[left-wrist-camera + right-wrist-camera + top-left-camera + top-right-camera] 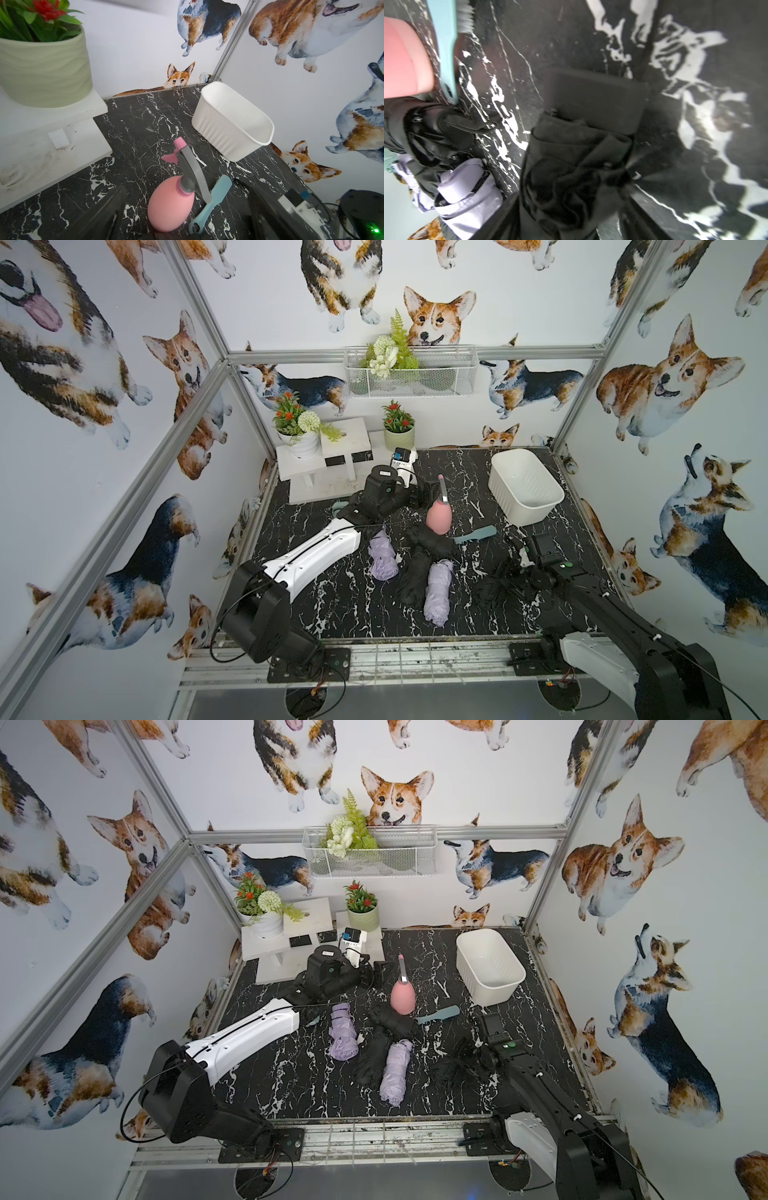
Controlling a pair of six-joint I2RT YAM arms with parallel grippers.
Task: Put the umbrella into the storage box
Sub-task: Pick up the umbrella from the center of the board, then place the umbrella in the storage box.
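**A:** Status?

**B:** Grasp step. My right gripper (573,193) is down over a black umbrella (496,587) at the front right of the table (332,605), with a finger either side of the folded bundle. The wrist view is blurred, so I can't tell if I'm pinching it or just straddling it.

**A:** Left?

**B:** Left gripper (185,191) is wide open and empty, hanging by the pink spray (439,518) mid-table.

**A:** Box?

**B:** The box (528,499) is upright in the far right corner, well apart from the umbrella. It looks empty.

**A:** Next?

**B:** My read: confirm the pinch, lift clear, carry it back along the right side, get above the rim, then release. The fabric looks loose and could slip or drag, so the grip wants the middle of the bundle.

**A:** Anything in the way?

**B:** A teal brush (478,534) lies roughly between pick and box, just beside the spray. A decent lift should clear it. A lilac umbrella (438,591) and a black pile (419,560) sit near my pick, so a snag is possible. My left arm looks off the route.
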